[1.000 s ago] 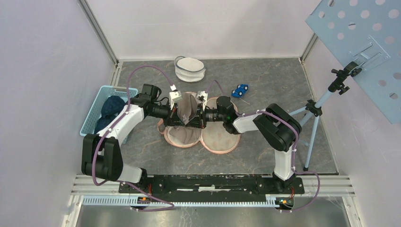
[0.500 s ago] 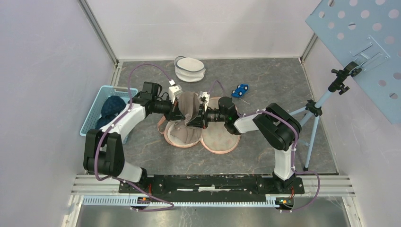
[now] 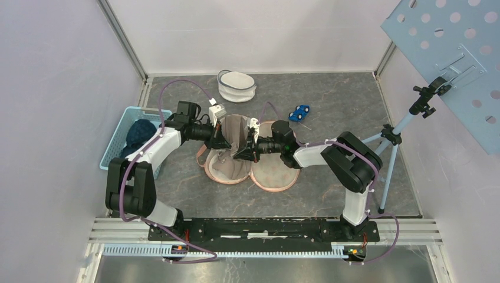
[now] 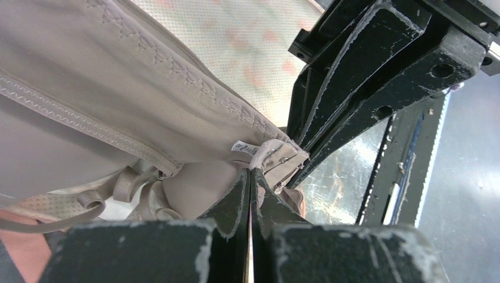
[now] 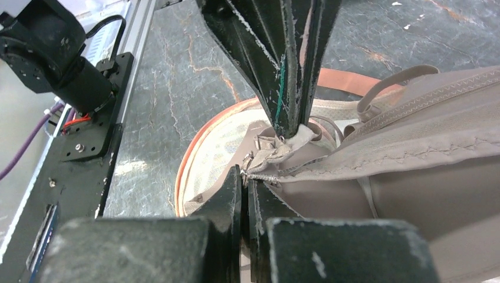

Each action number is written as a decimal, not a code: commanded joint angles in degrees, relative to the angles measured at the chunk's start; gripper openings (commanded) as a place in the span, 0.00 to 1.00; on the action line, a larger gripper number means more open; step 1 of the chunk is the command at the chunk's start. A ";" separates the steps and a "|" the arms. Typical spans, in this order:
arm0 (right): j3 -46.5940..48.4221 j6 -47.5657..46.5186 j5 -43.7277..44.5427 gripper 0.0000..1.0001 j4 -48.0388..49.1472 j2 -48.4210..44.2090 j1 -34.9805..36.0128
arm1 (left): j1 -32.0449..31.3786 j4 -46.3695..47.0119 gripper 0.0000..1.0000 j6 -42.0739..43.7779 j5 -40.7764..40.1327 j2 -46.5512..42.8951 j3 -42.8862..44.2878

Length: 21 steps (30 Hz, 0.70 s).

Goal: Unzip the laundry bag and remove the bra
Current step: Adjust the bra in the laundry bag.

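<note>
The laundry bag [image 3: 274, 175] lies unzipped on the tabletop [image 3: 330, 100], its 2 round, orange-rimmed halves spread flat side by side. The beige bra [image 4: 147, 100] is held up above the left half, between the 2 arms. The left jaws are clamped on the hook end of the bra's band, beside a small white label. The right jaws pinch that same end, meeting them tip to tip. A strap loop dangles toward the mesh below. A blue basket [image 3: 121, 138] sits at the left.
</note>
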 commanded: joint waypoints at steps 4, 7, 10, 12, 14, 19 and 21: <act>1.88 -7.19 -2.68 0.00 -2.70 -2.82 1.09 | 0.40 -7.94 0.02 11.11 9.40 -1.26 3.06; 2.29 -7.45 -2.59 0.00 -2.77 -2.82 1.13 | 0.33 -10.46 0.02 12.81 9.76 -0.84 3.48; 3.25 -8.31 -2.59 0.00 -3.80 -2.87 1.15 | 0.33 -11.61 0.03 13.99 9.57 -0.59 3.88; 3.80 -8.37 -2.67 0.00 -4.16 -2.74 1.08 | 0.35 -11.78 0.16 14.20 9.90 -0.47 4.01; 4.07 -8.17 -3.14 0.00 -4.17 -2.65 1.08 | 0.33 -11.83 0.34 14.03 9.77 -0.08 4.31; 4.07 -8.01 -3.95 0.00 -4.00 -2.69 1.17 | -0.39 -10.94 0.52 13.41 10.17 1.30 4.90; 3.99 -7.98 -4.08 0.00 -4.00 -2.76 1.18 | -1.26 -10.77 0.54 13.38 9.78 1.60 4.73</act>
